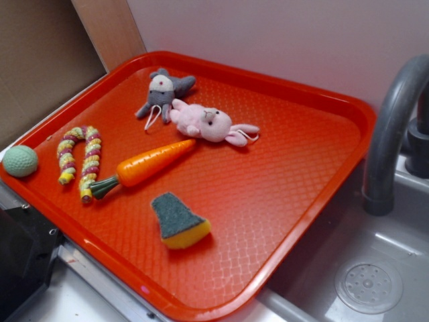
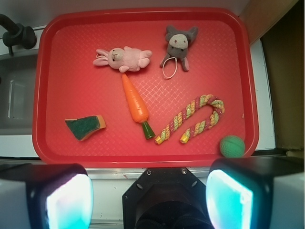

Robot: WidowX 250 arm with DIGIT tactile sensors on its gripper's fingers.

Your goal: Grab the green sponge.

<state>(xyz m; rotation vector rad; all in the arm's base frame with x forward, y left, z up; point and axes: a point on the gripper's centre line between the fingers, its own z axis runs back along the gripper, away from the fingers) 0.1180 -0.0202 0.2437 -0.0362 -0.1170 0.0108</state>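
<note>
The green sponge (image 1: 177,220) (image 2: 85,127) is a small wedge with a dark green top over yellow foam. It lies flat on the red tray (image 1: 301,194) (image 2: 66,38), toward the tray's front edge in the exterior view and at the lower left in the wrist view. My gripper (image 2: 149,200) shows only in the wrist view, high above the tray's near edge. Its two pale fingers (image 2: 69,202) stand wide apart with nothing between them, well clear of the sponge. The exterior view holds only the arm's black base, at the lower left edge.
On the tray lie a toy carrot (image 1: 147,166) (image 2: 135,102), a pink bunny (image 1: 209,124) (image 2: 123,58), a grey plush (image 1: 163,90) (image 2: 179,44) and a striped rope cane (image 1: 79,161) (image 2: 193,119). A pale green ball (image 1: 20,161) (image 2: 232,146) rests at the tray's rim. A grey faucet (image 1: 392,127) and sink (image 1: 369,282) stand beside the tray.
</note>
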